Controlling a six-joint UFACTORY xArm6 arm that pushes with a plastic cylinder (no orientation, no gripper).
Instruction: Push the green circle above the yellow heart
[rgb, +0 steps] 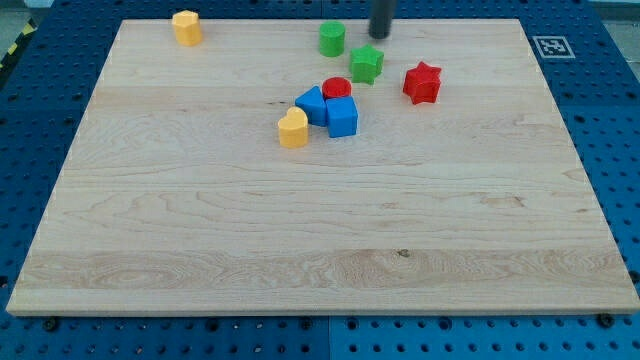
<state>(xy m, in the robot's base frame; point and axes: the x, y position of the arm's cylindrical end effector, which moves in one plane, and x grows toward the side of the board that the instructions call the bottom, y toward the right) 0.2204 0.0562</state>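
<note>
The green circle (332, 39) stands near the view's top, middle of the wooden board (200, 220). The yellow heart (293, 129) lies lower and a little to the left, touching a cluster of a blue triangle-like block (311, 105), a blue cube (342, 117) and a red round block (336, 88). My tip (380, 35) is at the view's top edge, just right of the green circle and above the green star (366, 64), touching neither.
A red star (422, 83) lies right of the green star. A yellow hexagon-like block (187, 27) sits at the top left. A marker tag (552, 46) is at the board's top right corner.
</note>
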